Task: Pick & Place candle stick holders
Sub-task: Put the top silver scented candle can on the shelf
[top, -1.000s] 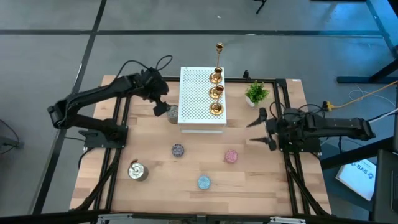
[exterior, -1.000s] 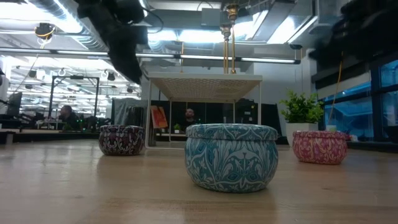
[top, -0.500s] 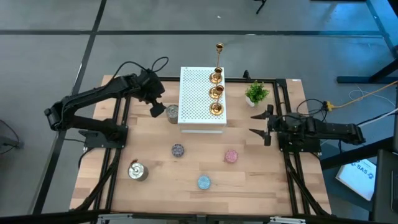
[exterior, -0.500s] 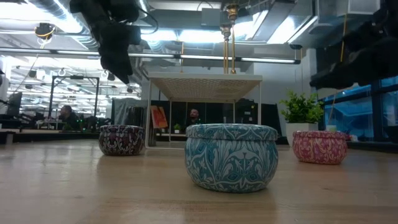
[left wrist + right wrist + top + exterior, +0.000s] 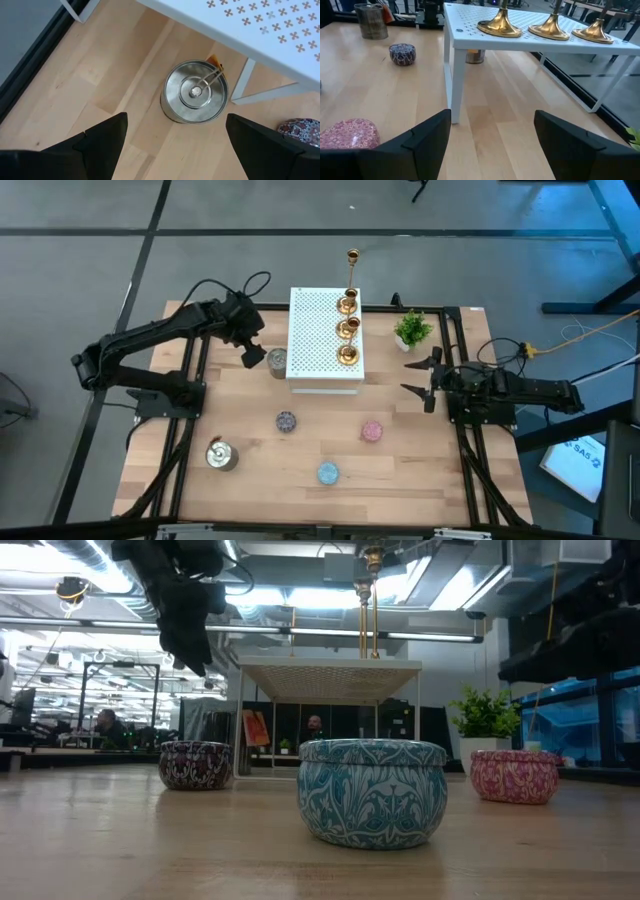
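Hovering over the silver cup point(image 5: 277, 361) beside the white stand point(image 5: 322, 340), the left gripper point(image 5: 250, 354) has open fingers, holding nothing. Three gold holders point(image 5: 347, 330) already sit on the stand (a tall one behind). The right gripper point(image 5: 424, 379) waits open. Four tins remain on the desk point(image 5: 270, 470).

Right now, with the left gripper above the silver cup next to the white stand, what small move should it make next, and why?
Probably straight down. The left gripper is open and hovers over the silver cup, which stands upright beside the white stand, its fingers not yet around the rim. Lowering would put a finger on either side of the cup.
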Motion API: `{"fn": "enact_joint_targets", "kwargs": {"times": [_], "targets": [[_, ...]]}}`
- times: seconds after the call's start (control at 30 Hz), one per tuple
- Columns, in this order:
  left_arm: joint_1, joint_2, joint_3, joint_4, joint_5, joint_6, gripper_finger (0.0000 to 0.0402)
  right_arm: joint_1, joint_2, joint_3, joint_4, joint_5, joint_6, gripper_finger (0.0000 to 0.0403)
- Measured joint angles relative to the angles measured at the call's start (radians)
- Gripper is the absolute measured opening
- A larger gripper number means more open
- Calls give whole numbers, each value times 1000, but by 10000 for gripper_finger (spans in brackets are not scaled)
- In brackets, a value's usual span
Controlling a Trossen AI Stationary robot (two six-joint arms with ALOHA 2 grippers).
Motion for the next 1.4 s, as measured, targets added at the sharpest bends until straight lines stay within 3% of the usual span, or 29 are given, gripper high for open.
{"fn": "enact_joint_targets", "kwargs": {"times": [0.17, 0.23, 0.5, 0.67, 1.13, 1.4], "targets": [[0, 0, 0, 0, 0, 0, 336, 0, 0, -9, 59, -230, -46, 291], [0, 0, 0, 0, 0, 0, 336, 0, 1, -22, 108, -276, -58, 291], [0, 0, 0, 0, 0, 0, 336, 0, 1, -99, 350, -264, -127, 291], [0, 0, 0, 1, 0, 0, 336, -1, 1, -98, 341, -194, -128, 291], [-2, 0, 0, 4, 0, 6, 336, -2, 3, -98, 342, -199, -128, 291], [-1, 0, 0, 130, 0, 183, 336, -2, 3, -98, 342, -199, -128, 291]]}}
